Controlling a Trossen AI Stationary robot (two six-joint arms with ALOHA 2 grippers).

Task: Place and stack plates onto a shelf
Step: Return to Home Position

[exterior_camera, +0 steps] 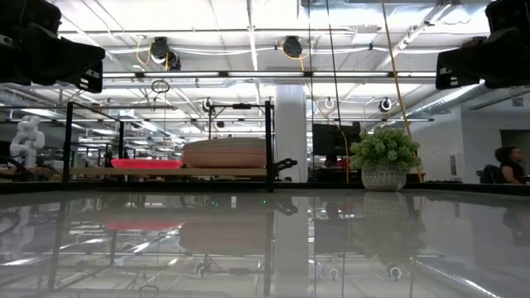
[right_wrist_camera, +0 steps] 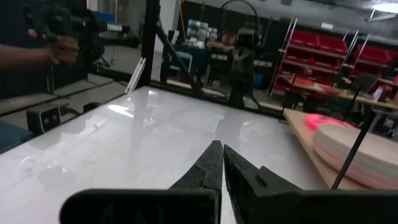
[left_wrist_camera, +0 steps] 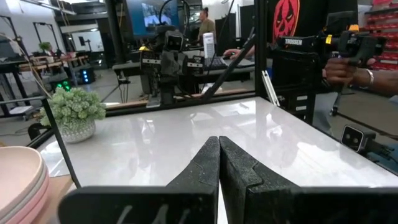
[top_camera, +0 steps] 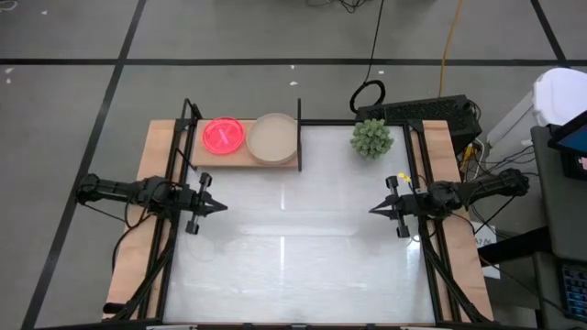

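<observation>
We see the left end effector (top_camera: pixel 220 206) hovering over the left side of the white table (top_camera: pixel 293 261), its tip pointing in toward the middle. In the left wrist view its two dark fingers (left_wrist_camera: pixel 205 168) are pressed together with nothing between them. The right end effector (top_camera: pixel 376 210) hangs opposite, over the table's right side, pointing back at the left one. The two are well apart. Its fingers (right_wrist_camera: pixel 208 165) also meet along their length, and we find nothing gripped there.

The shelf (top_camera: pixel 234 161), a light wooden board with thin black uprights at its ends, sits at the table's far edge toward the left corner. On it we see two stacks just beside each other. The neon pink plates (top_camera: pixel 223 135) lie on the left part and the beige-topped stack (top_camera: pixel 272 137) of larger plates on the right part. We cannot tell whether their rims touch. In the low view the beige-topped stack stands clearly taller than the pink one. A potted green plant (top_camera: pixel 371 137) stands near the table's far right corner, apart from the shelf.
</observation>
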